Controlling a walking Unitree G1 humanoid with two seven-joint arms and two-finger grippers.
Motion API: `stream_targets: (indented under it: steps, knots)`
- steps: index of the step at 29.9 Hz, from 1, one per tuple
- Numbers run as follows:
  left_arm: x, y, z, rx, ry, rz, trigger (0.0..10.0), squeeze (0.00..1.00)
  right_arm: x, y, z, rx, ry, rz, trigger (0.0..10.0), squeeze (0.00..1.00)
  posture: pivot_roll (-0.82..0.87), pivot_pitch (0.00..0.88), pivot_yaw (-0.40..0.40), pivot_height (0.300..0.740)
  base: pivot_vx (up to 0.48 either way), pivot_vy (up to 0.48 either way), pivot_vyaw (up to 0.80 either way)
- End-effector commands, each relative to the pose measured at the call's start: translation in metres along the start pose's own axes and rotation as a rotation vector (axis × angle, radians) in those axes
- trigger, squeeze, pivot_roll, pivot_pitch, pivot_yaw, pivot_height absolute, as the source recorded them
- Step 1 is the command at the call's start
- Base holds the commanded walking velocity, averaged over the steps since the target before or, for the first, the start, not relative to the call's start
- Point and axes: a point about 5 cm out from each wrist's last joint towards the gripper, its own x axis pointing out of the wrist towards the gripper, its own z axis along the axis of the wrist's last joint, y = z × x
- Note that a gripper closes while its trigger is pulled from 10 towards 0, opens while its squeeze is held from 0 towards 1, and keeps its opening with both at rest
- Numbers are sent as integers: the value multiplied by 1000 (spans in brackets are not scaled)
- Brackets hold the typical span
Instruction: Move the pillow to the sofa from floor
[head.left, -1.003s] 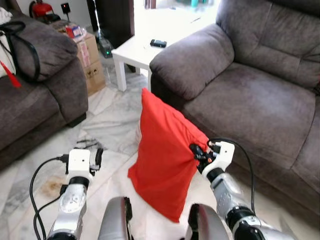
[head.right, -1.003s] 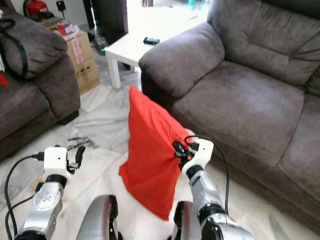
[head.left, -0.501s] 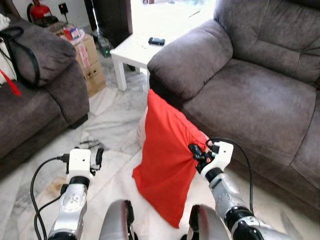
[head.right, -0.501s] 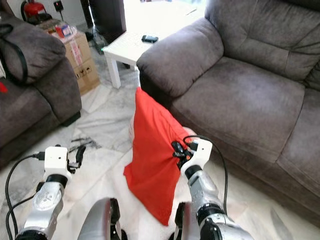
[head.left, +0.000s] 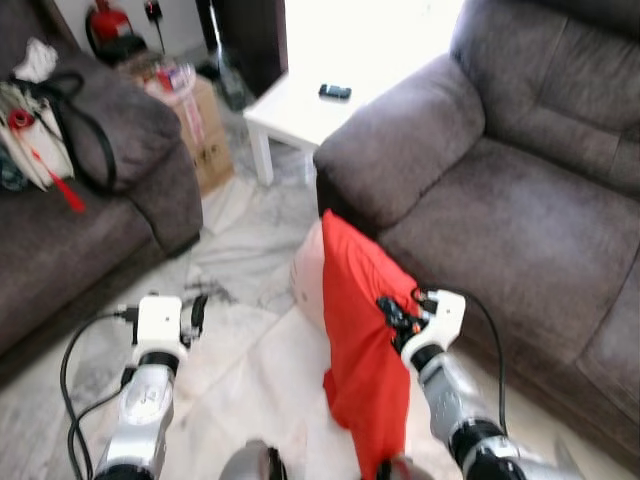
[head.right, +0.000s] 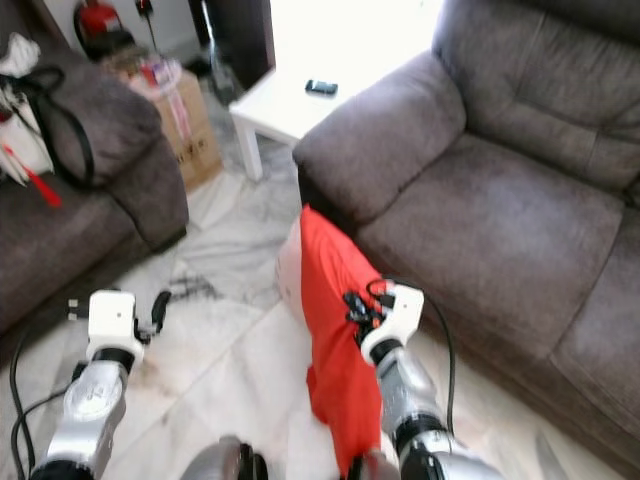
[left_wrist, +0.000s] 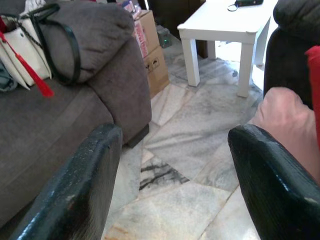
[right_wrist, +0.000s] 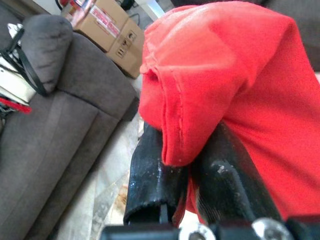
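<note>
Left eye view
Pillow: the red pillow (head.left: 365, 345) hangs lifted above the marble floor (head.left: 240, 300), edge-on to the camera, just in front of the grey sofa (head.left: 520, 210) on the robot's right.
Right gripper: the right gripper (head.left: 392, 312) is clamped on the pillow's right edge, about halfway up.
Left gripper: the left gripper (head.left: 196, 312) is held out low over the floor, well apart from the pillow, holding nothing.
Second cushion: a pale pink cushion (head.left: 308, 282) sits just behind the red pillow, near the sofa's arm.
Surroundings: a white side table (head.left: 300, 110) with a small dark object (head.left: 334, 92) on it stands beyond the sofa arm; a cardboard box (head.left: 200, 125) stands beside a second grey couch (head.left: 80, 220) on the left, which carries a white bag (head.left: 35, 135) with a black strap.

Right eye view
Same scene: the pillow hangs by the sofa's front edge, pinched by the right gripper.

Left wrist view
Fingers: the two black fingers (left_wrist: 80, 190) stand wide apart with only floor between them.
Beyond: the couch, box, white table and the pink cushion lie ahead.

Right wrist view
Grip: the black fingers (right_wrist: 150, 175) are closed on a bunched fold of the pillow's red fabric.
</note>
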Motion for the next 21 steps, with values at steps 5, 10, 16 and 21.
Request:
stream_targets:
  steps: [5, 10, 16, 21]
  knots:
    - [-3, 0, -3, 9, 11, -7, 10000, 0, 10, 12, 22, -33, -100, 61, 10000, 0, 160, 148, -24, 740, 0, 0, 0]
    - [-2, 3, -2, 17, 7, -4, 10000, 0, 13, 16, 25, -32, -113, 78, 10000, 0, 167, 142, -22, 740, 0, 0, 0]
    - [1, 5, 1, 22, -1, -1, 10000, 0, 21, 31, 39, -27, -165, 179, 10000, 0, 170, 137, -16, 740, 0, 0, 0]
    - [2, 5, 2, 23, -6, -5, 10000, 0, 27, 42, 48, -29, -172, 278, 10000, 0, 172, 134, -17, 740, 0, 0, 0]
